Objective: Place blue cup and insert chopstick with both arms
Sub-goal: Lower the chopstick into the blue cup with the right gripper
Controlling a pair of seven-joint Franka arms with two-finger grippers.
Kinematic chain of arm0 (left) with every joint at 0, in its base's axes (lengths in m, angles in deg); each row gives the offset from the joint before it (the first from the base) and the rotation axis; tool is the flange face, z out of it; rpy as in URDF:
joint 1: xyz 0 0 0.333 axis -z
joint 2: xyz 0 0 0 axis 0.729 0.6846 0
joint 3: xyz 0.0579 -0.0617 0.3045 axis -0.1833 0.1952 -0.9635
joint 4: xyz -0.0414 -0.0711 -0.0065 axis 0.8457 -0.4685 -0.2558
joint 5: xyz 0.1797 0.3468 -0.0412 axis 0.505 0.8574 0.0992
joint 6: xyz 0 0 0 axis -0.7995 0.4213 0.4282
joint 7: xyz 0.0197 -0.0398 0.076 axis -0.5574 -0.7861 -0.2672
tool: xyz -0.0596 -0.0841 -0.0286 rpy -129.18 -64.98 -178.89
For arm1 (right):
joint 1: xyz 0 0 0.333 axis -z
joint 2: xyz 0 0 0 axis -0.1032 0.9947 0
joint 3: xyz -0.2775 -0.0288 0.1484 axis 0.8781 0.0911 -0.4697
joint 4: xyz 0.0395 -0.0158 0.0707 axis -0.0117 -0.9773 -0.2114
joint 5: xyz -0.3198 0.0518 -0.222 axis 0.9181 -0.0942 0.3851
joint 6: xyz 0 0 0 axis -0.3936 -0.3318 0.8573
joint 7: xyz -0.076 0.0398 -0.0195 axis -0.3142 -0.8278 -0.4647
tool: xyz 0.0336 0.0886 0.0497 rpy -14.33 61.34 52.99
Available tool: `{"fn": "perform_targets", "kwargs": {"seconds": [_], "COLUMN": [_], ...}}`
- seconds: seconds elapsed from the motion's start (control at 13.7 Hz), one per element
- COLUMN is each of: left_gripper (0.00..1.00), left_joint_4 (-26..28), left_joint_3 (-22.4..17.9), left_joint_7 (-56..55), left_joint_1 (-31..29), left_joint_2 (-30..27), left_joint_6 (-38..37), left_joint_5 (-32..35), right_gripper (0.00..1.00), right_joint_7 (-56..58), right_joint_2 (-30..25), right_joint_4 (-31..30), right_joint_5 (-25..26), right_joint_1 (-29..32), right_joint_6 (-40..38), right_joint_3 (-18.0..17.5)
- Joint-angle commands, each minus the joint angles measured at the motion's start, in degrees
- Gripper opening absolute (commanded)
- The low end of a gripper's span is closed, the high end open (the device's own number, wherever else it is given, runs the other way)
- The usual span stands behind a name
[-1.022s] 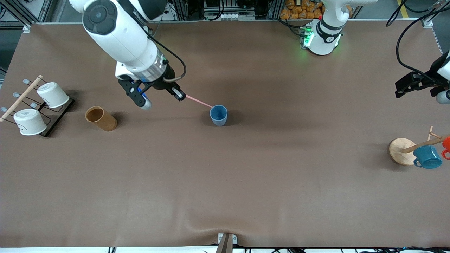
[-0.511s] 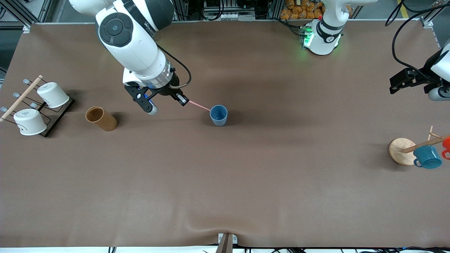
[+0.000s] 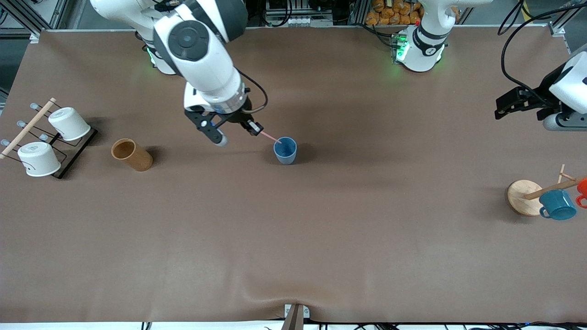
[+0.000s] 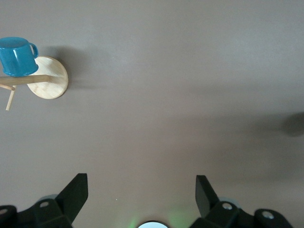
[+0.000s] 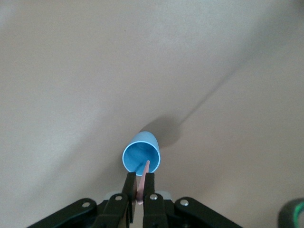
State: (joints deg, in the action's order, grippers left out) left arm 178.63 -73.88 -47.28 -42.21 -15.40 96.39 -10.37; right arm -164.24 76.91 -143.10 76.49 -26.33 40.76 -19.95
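Chopstick (image 5: 145, 173) tip inside upright blue cup (image 3: 285, 151).

A robotics lab: two white arms are bolted along one edge of a brown-covered table (image 3: 321, 229), with aluminium framing (image 3: 18, 13) and cable bundles (image 3: 284, 11) alongside.

The chopstick (image 5: 144, 175) vanishes between the right gripper (image 5: 140, 190)'s pinched fingers, and an orange mug (image 3: 582, 190) is cut off by the frame edge.
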Motion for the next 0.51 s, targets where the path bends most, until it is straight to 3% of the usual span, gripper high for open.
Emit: {"fn": "perform_targets", "kwargs": {"seconds": [0.0, 0.44], "left_gripper": [1.00, 1.00], "left_joint_4": [1.59, 1.24], "left_joint_3": [1.43, 2.22], "left_joint_7": [-1.53, -2.07], "left_joint_1": [-0.64, -0.73], "left_joint_2": [-2.07, -3.12], "left_joint_6": [-0.33, -1.73], "left_joint_5": [-1.10, -1.02], "right_gripper": [0.00, 0.03], "right_joint_7": [-2.99, -6.93], "right_joint_2": [0.72, 4.06], "right_joint_4": [0.21, 0.03], "right_joint_5": [2.03, 4.92], "right_joint_1": [-1.23, -3.78], "right_joint_6": [1.49, 3.87], "right_joint_3": [0.64, 0.64]}}
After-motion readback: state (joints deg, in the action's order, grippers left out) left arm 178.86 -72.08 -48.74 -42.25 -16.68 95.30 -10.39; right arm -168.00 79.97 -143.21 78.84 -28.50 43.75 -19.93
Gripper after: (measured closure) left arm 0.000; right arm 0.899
